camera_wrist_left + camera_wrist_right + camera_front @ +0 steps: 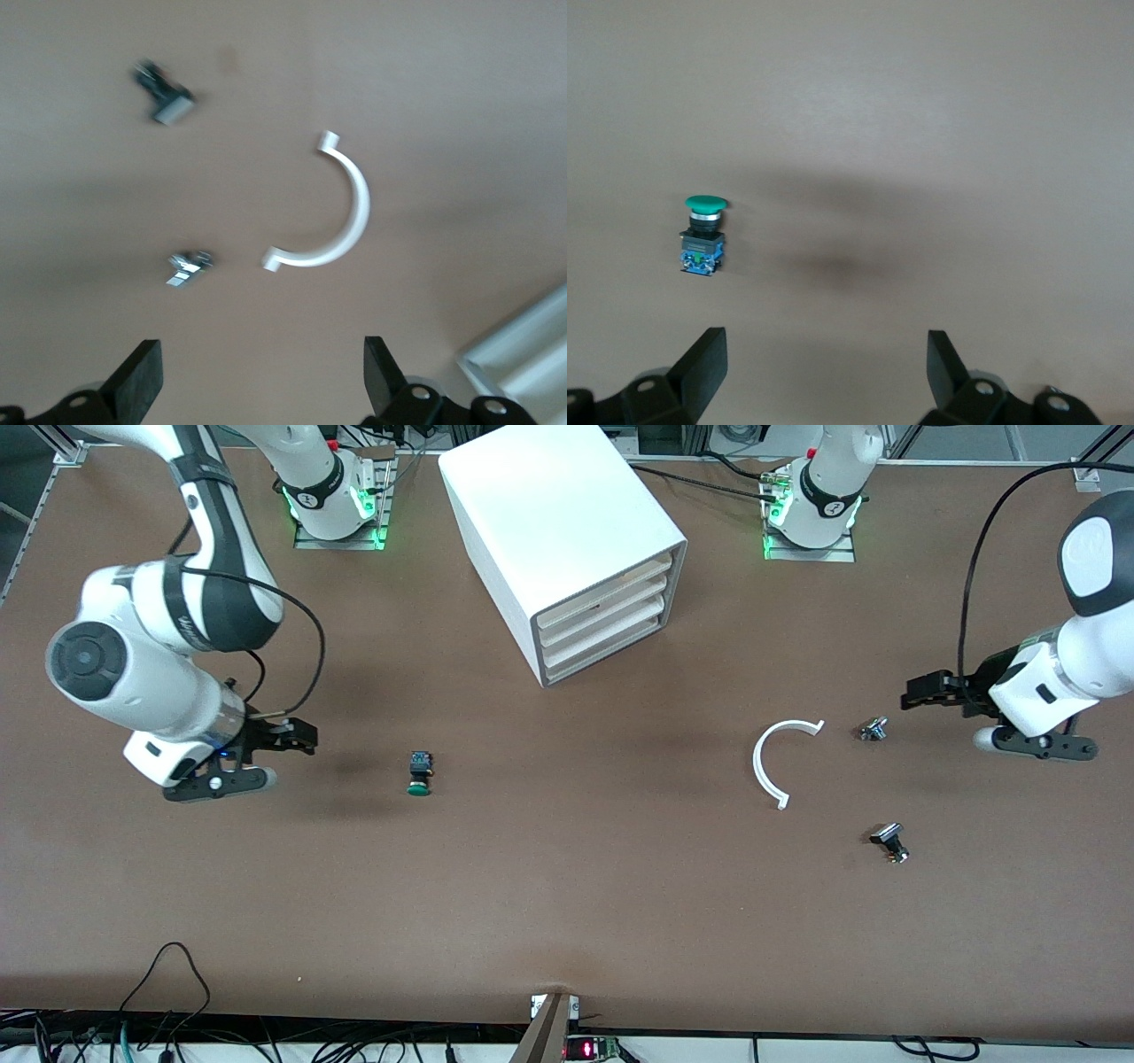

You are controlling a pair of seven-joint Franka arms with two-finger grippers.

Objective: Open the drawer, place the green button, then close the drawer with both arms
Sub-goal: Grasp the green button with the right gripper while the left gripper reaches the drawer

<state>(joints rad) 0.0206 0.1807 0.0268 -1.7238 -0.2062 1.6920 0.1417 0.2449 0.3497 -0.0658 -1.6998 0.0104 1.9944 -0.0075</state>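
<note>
The white cabinet stands at the table's robot side, midway between the arms. Its lowest drawer is shut, like the three above it. The green-capped button lies on its side on the brown table, toward the right arm's end. It also shows in the right wrist view. My right gripper is open and empty, above the table beside the button and apart from it; its jaws stand wide. My left gripper is open and empty near the left arm's end.
A white C-shaped piece lies toward the left arm's end. Beside it lie a tiny silver button and, nearer the front camera, a black-capped button. A cabinet corner shows.
</note>
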